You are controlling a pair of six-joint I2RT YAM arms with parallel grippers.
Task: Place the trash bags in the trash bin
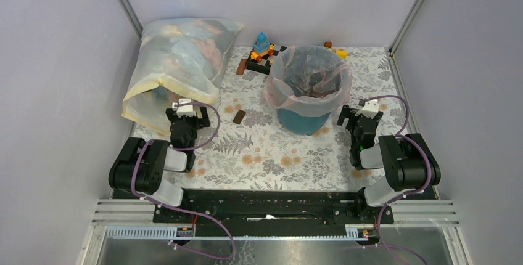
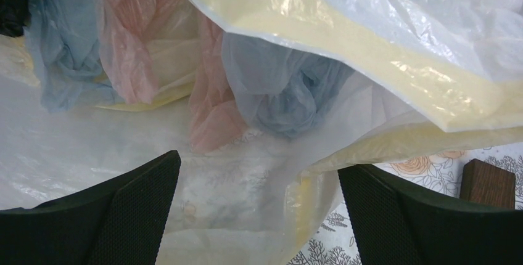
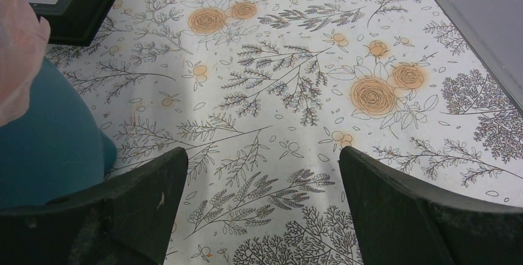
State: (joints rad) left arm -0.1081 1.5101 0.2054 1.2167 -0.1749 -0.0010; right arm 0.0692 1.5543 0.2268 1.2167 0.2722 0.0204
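The teal-blue trash bin (image 1: 303, 119) stands at the middle back of the table. A pale-pink trash bag (image 1: 279, 90) lines it, its rim folded over the bin's edge. The bin's wall (image 3: 43, 148) and a bit of pink bag (image 3: 18, 49) show at the left of the right wrist view. My right gripper (image 1: 356, 113) is open and empty just right of the bin, above the tablecloth (image 3: 259, 172). My left gripper (image 1: 183, 112) is open at the mouth of the milky-yellow sack (image 1: 176, 61). Pink (image 2: 210, 101) and blue (image 2: 290, 95) bags lie inside it ahead of the fingers.
A checkered board (image 1: 266, 55) with toy blocks sits behind the bin. Brown blocks lie on the cloth (image 1: 239, 116), one beside the sack (image 2: 487, 182). Grey walls close in the table on three sides.
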